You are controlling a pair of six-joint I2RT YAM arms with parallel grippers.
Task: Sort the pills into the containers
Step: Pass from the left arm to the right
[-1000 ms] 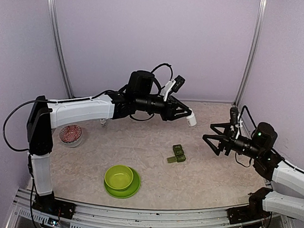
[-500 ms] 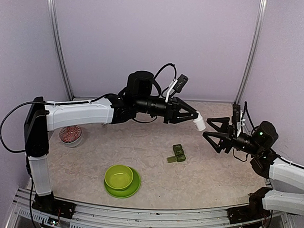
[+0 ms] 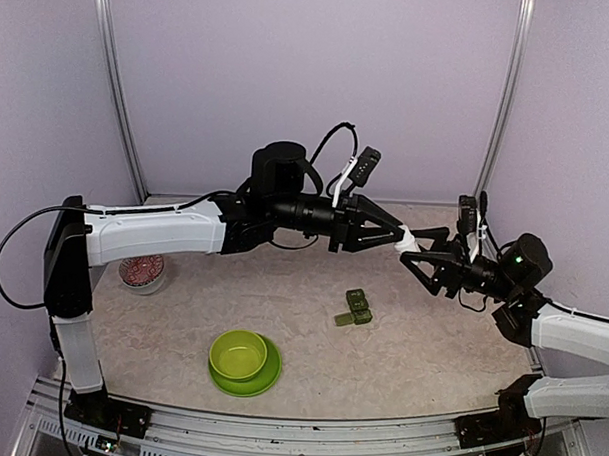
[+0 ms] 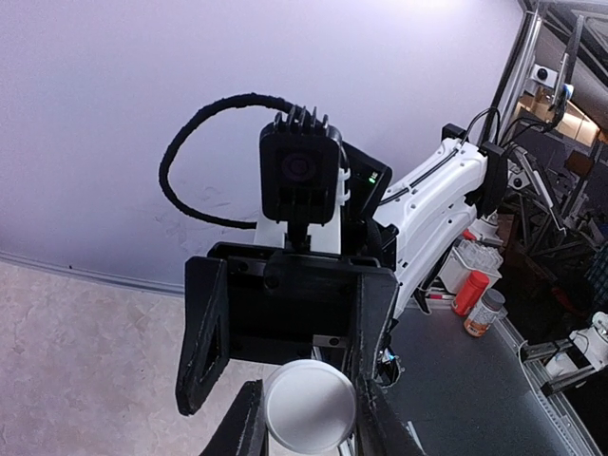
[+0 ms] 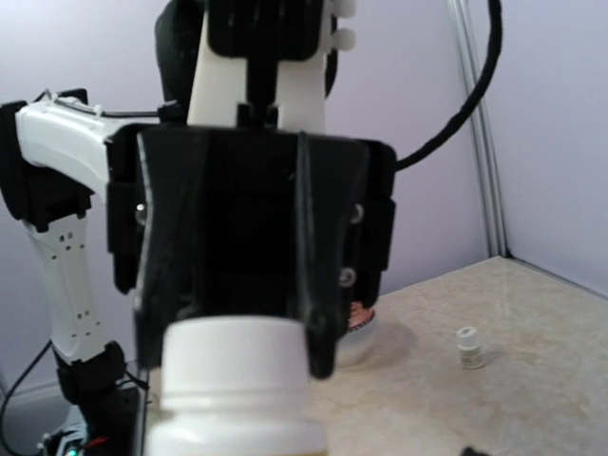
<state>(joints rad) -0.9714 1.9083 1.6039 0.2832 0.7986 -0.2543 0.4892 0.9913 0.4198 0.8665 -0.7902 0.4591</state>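
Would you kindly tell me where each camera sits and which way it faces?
Top external: fixed above and behind the arms, looking down on the table; both arms show, the left gripper holding a white bottle out to the open right gripper.
Left wrist: faces along its own fingers, which clamp the bottle, at the right gripper head-on.
Right wrist: faces the left gripper and bottle; its own fingers are not clearly seen.
Shared: both wrist views show the bottle, from opposite ends.
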